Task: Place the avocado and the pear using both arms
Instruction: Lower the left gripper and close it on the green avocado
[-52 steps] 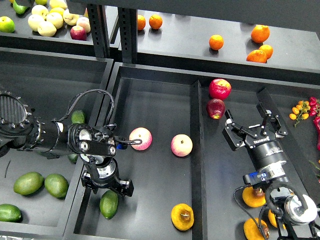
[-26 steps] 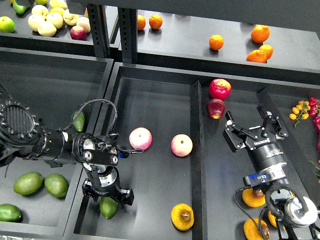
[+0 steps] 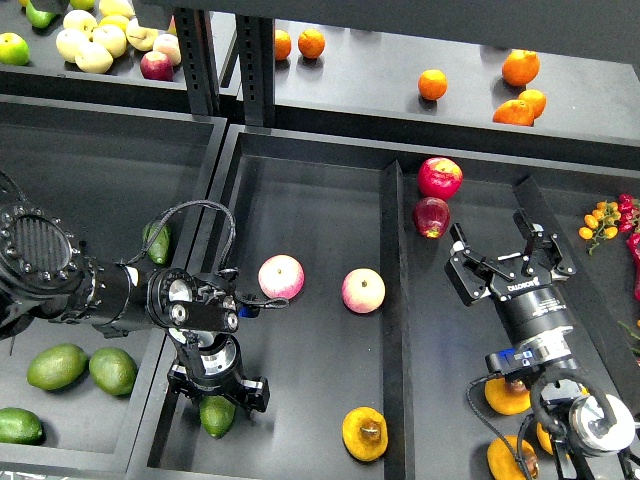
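Left fingers [image 3: 217,396] low in the centre bin [image 3: 320,215], pointed down over the avocado [image 3: 217,414]. Fruit lies at the bin's near-left corner, close to the wall, partly hidden under the gripper. The fingers have not closed on it yet, only straddle it; seen end-on and dark.

Right fingers [image 3: 510,254] spread wide, holding nothing, raised above the right bin. One pear [image 3: 364,433] rests in the centre bin near the front edge; others [image 3: 508,394] sit beneath the right wrist.

Risks: glossy, egg-shaped avocado likely to squirt sideways under an off-centre pinch. Wall nearby may block one finger. Cable loop near the left wrist could snag.
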Controlling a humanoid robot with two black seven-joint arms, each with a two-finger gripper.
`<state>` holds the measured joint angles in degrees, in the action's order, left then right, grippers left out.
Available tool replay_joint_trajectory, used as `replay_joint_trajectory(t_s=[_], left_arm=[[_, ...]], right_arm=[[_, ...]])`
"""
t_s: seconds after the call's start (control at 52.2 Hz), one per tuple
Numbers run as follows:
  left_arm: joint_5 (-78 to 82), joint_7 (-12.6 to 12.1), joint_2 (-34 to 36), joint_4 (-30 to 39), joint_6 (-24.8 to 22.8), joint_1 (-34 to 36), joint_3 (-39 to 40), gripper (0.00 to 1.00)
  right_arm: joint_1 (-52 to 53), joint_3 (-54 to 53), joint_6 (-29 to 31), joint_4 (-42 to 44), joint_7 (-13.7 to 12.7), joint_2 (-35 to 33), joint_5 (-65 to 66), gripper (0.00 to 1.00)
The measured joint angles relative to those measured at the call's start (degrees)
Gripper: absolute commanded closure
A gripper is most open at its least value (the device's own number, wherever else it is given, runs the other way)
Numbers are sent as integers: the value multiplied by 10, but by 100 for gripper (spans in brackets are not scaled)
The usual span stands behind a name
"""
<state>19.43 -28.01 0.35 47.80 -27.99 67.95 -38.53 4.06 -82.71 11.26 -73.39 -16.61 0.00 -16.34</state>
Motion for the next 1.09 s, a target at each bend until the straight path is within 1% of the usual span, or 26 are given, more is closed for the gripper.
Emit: replay_joint_trajectory(t_s=[0.077,0.096,0.134,0.211,0.307,0.345,0.498,0.786,0.92,1.093], left_arm=[[-1,0,0,0,0,0,0,25],[-1,0,0,0,0,0,1,30],[-1,0,0,1,0,-1,1,35],[-1,0,0,2,0,-1,2,47],[-7,0,0,3,0,-1,4,69],[-16,0,0,3,0,-1,5,73],[-47,0,0,4,0,4,7,78],[-64,0,4,22,0,39,19,78],[-67,0,26,40,0,71,58,78],[-67,0,75,45,0,110,75,77]], right_arm=[[0,0,0,0,0,0,0,1],[0,0,0,0,0,0,0,1],[0,0,0,0,0,0,0,1],[0,0,0,0,0,0,0,1],[0,0,0,0,0,0,0,1],[0,0,0,0,0,0,0,1],[0,0,1,0,0,0,0,1],[-1,0,1,-4,0,0,0,1],[-1,-1,3,-7,0,0,0,1],[0,-7,16,-8,0,0,0,1]])
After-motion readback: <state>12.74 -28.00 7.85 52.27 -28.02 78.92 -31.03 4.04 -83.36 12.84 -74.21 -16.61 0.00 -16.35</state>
